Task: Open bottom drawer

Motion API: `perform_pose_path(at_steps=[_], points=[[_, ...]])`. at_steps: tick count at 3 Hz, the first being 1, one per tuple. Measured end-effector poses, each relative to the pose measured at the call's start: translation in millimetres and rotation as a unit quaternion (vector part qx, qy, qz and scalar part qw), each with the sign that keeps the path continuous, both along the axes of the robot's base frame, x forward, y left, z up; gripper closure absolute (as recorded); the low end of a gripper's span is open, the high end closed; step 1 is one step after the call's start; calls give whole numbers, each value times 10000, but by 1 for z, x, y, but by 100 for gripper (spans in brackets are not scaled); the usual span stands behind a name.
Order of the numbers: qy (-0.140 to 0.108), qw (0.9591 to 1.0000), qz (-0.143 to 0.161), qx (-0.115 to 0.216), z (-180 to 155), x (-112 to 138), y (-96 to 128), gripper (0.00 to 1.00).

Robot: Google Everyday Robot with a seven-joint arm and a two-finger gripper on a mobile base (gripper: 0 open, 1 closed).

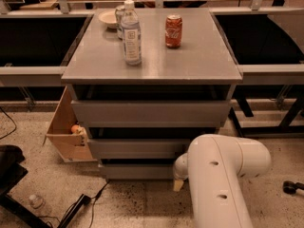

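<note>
The grey cabinet (152, 65) has three drawers. The bottom drawer (135, 171) is the lowest, a plain flat grey front just above the floor, and it looks closed. My white arm (223, 179) comes in from the lower right and covers the drawer's right end. My gripper (179, 175) is at the arm's tip, against the right part of the bottom drawer's front, mostly hidden behind the arm. A tan tip shows below it.
On the cabinet top stand a water bottle (131, 33), a red soda can (174, 31), another can and a white bowl (108, 18). A cardboard box (66, 129) sits on the floor at the left. A black cable (78, 205) lies on the speckled floor.
</note>
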State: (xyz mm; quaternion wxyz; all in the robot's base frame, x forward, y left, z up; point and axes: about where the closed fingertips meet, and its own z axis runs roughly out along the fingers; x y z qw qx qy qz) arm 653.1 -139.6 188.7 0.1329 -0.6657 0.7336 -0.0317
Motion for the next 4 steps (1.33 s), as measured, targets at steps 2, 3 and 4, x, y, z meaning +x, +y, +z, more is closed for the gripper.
perform_pose_path(at_steps=[2,3,4], points=[[239,9986,-448,-136,9,-16,-29,66],[365,9968,-691,-150,8,-37,-46,89],[299,9950,-940,-133,12,-58,-81,100]])
